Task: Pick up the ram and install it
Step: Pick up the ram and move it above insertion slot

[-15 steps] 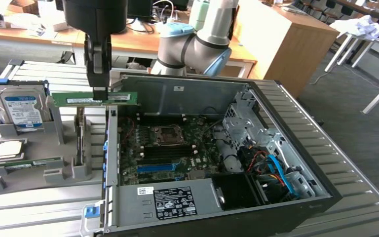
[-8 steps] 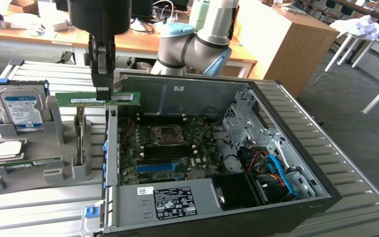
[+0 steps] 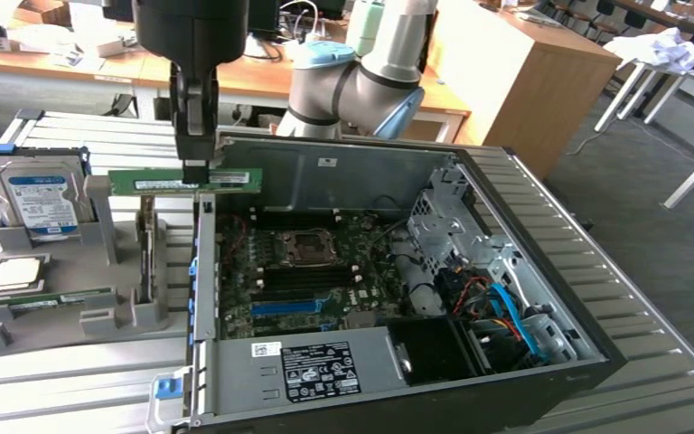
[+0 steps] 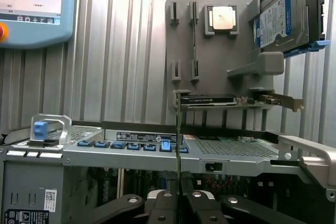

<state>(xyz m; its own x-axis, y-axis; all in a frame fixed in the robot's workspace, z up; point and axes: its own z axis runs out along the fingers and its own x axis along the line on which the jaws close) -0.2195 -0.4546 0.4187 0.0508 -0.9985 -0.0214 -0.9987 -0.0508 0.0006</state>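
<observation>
While the black two-fingered gripper (image 3: 192, 172) hangs above the left wall of the open black computer case (image 3: 335, 172), its fingers pinch narrowly on the long, thin green circuit-board ram (image 3: 232, 179), gripping it near its middle and clear of everything else. The ram's long axis lies level, running from the exterior view's left to its right. The green motherboard (image 3: 304, 271) sits lower and to the right, inside the case. The grey plastic parts holder (image 3: 106, 316) stands to the left.
</observation>
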